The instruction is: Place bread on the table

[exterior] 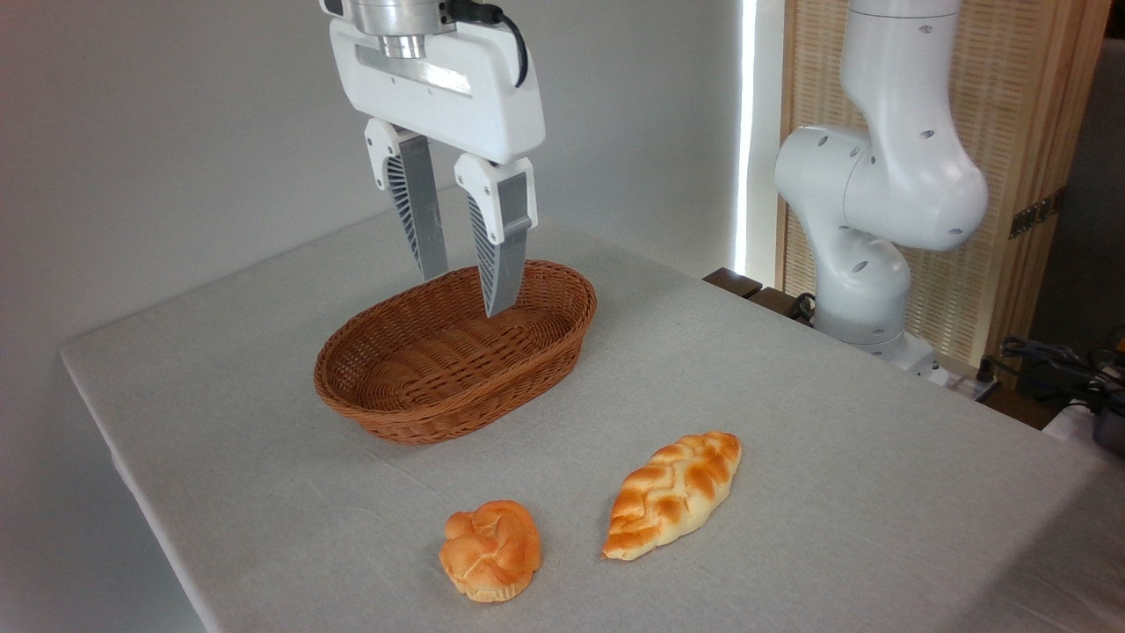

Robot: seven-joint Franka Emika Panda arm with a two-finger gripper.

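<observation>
The bread, a long braided golden-orange loaf with pointed ends, lies flat on the light grey table toward the front right of centre. My gripper hangs open well to the upper left of it, above the far part of the wicker basket, fingers pointing down with nothing between them. The loaf lies apart from both the gripper and the basket.
A small round knotted bun rests on the cloth just left of the loaf, near the front edge. The oval basket holds nothing. The arm's white base stands at the table's right rear edge, with cables beside it.
</observation>
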